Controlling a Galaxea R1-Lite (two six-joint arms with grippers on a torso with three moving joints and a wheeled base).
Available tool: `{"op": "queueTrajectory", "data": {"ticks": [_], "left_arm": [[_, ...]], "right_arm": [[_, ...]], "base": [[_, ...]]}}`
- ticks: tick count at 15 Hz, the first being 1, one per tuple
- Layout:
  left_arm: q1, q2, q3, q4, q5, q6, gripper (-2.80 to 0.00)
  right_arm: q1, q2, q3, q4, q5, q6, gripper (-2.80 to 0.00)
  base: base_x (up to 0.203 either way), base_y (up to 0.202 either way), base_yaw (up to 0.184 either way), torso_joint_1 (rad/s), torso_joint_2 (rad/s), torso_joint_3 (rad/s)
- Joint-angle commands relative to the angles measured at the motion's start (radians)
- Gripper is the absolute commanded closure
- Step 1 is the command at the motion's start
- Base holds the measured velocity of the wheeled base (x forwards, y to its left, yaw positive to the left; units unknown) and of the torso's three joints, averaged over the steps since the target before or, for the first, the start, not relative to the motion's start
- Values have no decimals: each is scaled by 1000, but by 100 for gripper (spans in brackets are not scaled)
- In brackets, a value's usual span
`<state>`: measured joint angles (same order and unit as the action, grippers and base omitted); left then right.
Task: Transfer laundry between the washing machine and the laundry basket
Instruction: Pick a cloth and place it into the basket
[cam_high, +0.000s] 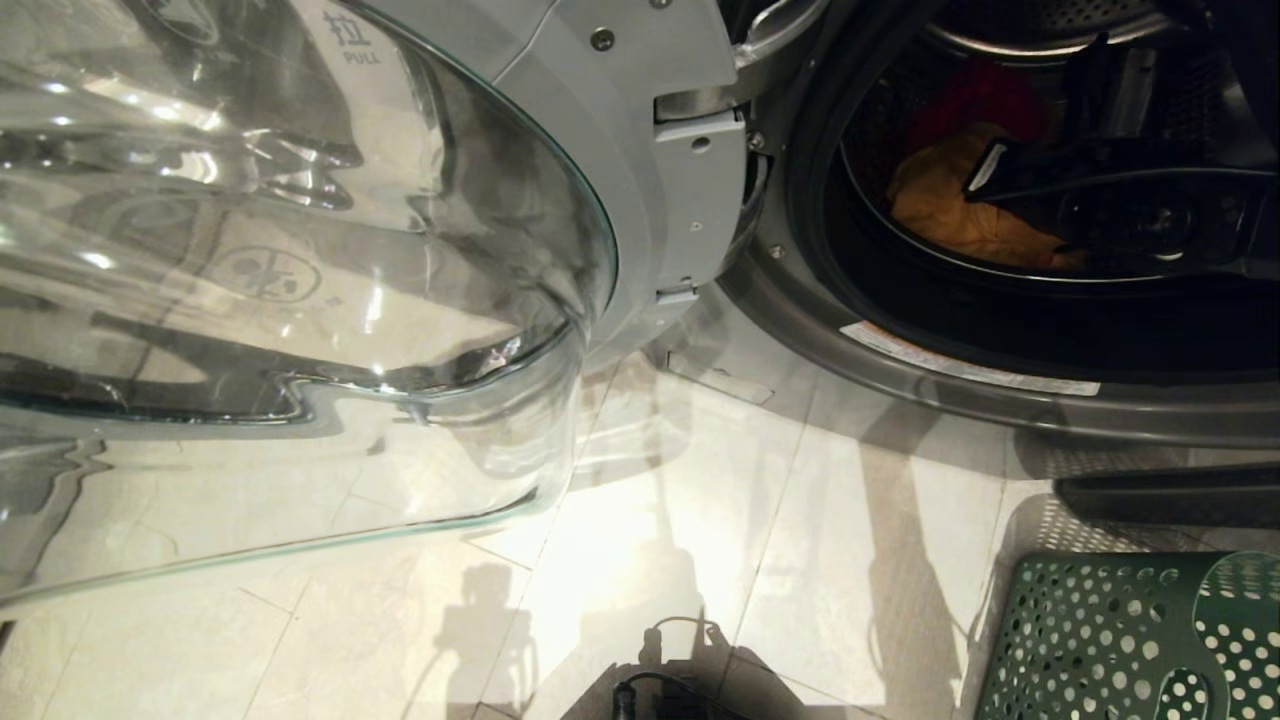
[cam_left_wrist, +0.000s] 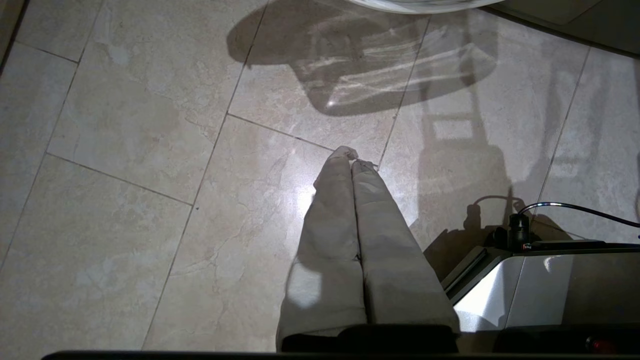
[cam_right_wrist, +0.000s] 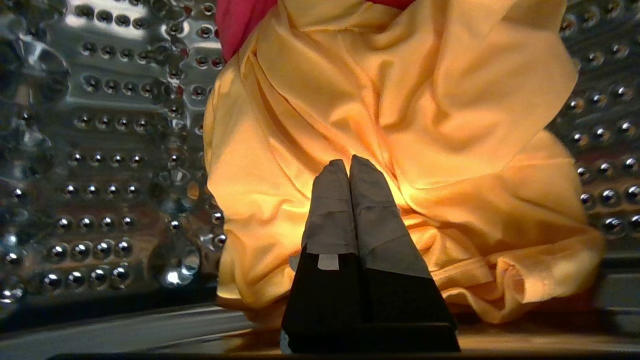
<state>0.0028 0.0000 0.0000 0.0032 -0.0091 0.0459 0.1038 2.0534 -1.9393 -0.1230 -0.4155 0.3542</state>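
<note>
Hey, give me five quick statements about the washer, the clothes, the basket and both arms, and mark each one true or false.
1. The washing machine has its glass door swung open. True.
2. The yellow-orange garment lies in the green laundry basket. False: it lies inside the machine's perforated drum, and the visible part of the basket shows no clothes.
3. The right gripper is inside the drum with its jaws shut, pointing at the yellow-orange garment. True.
4. A pink-red garment shows behind the yellow-orange one. True.
5. The left gripper is holding a grey garment. False: its jaws are shut on nothing, over the tiled floor.
</note>
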Motion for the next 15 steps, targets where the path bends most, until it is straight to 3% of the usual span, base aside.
{"op": "queueTrajectory", "data": {"ticks": [1, 2, 8, 15], "left_arm": [[0, 2, 0, 0, 0, 0, 0], [0, 2, 0, 0, 0, 0, 0], [0, 1, 0, 1, 0, 0, 0], [0, 2, 0, 0, 0, 0, 0]], "right_arm": [[0, 14, -7, -1, 0, 20, 0], [0, 16, -10, -1, 3, 30, -280], [-18, 86, -53, 37, 11, 130, -280], [-41, 68, -53, 74, 41, 151, -280]], "base": [[0, 0, 0, 0, 0, 0], [0, 0, 0, 0, 0, 0], [0, 0, 0, 0, 0, 0], [0, 0, 0, 0, 0, 0]]}}
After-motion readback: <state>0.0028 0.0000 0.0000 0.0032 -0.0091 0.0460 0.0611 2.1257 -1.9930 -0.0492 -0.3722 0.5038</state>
